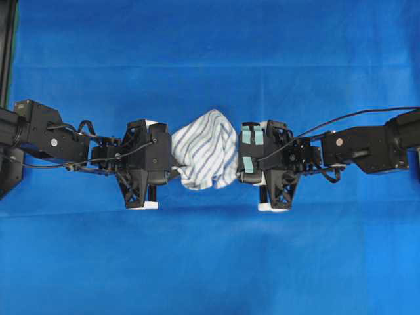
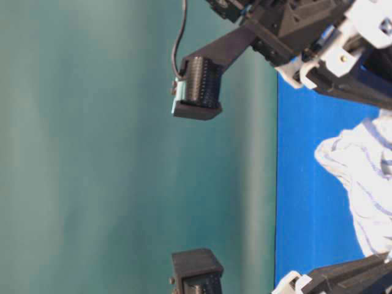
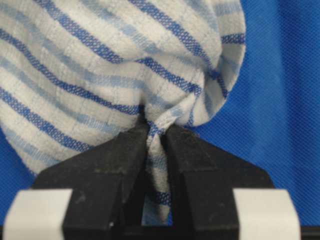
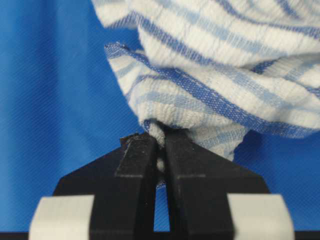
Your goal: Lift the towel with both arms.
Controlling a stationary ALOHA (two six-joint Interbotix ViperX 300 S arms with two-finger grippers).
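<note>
**Both grippers pinched on the striped towel at mid-table**

You have the thin white towel with narrow blue and grey stripes point(image 1: 205, 149) bunched into a soft, wrinkled mound at the centre of the overhead view, resting on the plain blue table cloth point(image 1: 210, 262). Its folds rise in the middle and taper toward each side.

In the left wrist view, your black wedge-shaped left gripper point(image 3: 156, 145) has its jaws drawn together on a twisted fold of the towel, the cloth squeezed into a narrow strip between them. In the right wrist view, your black right gripper point(image 4: 159, 145), the one carrying pale teal tape patches, is likewise clamped on a small tuck at the towel's lower edge.

Above and below the towel in the overhead view you see only blue cloth out to the frame edges. A dark upright post point(image 1: 6, 52) stands at the upper left edge, well apart from the towel. The two arms flank the towel, entering from the left and right of the frame.
</note>
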